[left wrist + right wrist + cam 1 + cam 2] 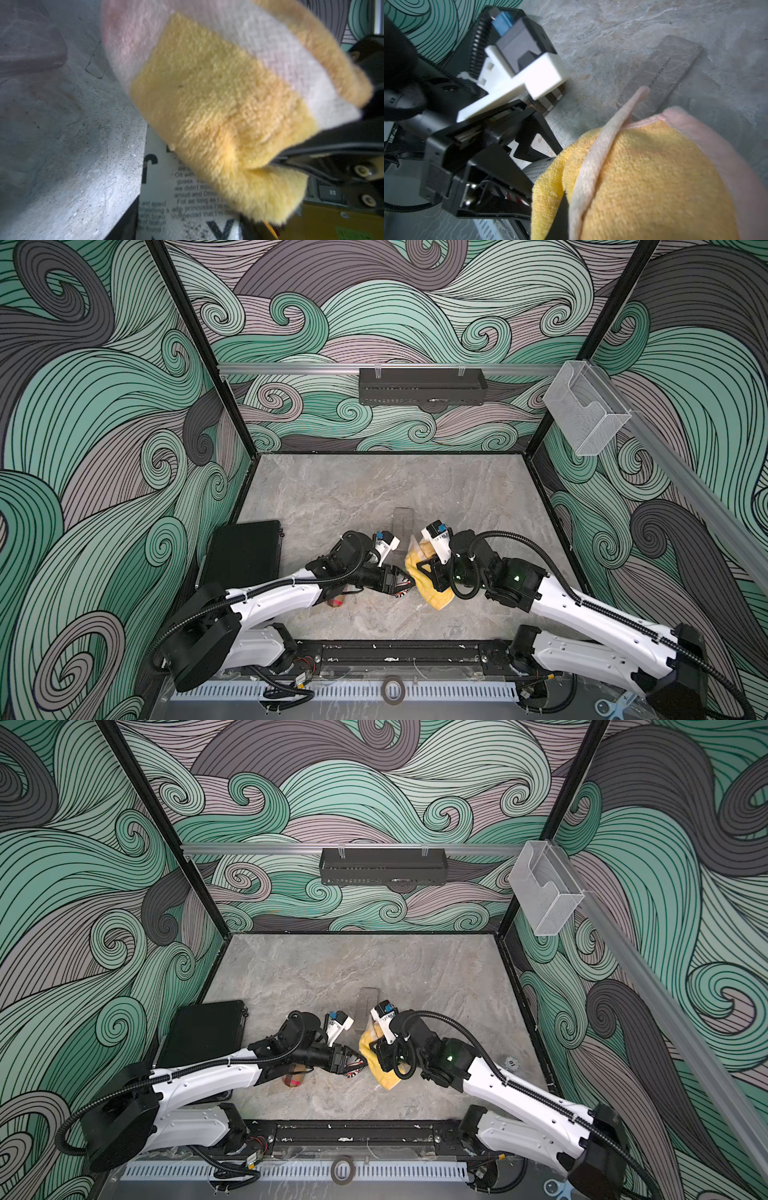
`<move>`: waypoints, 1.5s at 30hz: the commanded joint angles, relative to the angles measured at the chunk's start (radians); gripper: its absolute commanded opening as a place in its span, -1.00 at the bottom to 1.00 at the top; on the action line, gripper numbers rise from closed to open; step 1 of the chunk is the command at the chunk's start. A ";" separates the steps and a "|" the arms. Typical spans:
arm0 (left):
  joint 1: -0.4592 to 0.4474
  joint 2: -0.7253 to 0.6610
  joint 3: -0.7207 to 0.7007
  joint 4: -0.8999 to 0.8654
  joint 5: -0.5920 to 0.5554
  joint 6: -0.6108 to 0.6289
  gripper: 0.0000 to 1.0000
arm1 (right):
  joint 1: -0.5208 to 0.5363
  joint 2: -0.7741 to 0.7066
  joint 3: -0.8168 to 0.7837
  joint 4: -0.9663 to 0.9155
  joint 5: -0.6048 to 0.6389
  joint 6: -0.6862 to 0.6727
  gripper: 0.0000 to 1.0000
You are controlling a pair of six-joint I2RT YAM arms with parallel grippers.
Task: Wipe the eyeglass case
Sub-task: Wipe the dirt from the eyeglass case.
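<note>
Low centre of a top view: left end effector (408, 584) pinches the eyeglass case (399, 593), right end effector (422, 569) pinches a yellow cloth (434, 597) touching it. Case seems stiff, slick; grip one end.

Left arm (274, 597), right arm (602, 616): white shells, black joints, black ribbed cables (511, 534), white wrist camera mounts (386, 544) with blue plugs, green light (516, 577) on right.
</note>
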 commanded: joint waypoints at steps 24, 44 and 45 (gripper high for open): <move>0.021 -0.008 0.009 0.071 0.099 0.031 -0.03 | 0.032 -0.075 -0.055 -0.001 0.089 0.016 -1.00; 0.033 -0.041 -0.037 0.130 0.122 -0.009 -0.03 | 0.049 -0.064 -0.035 0.023 -0.036 0.008 -1.00; 0.033 -0.046 -0.040 0.127 0.123 -0.009 -0.03 | 0.049 -0.057 -0.035 0.023 -0.021 0.009 -1.00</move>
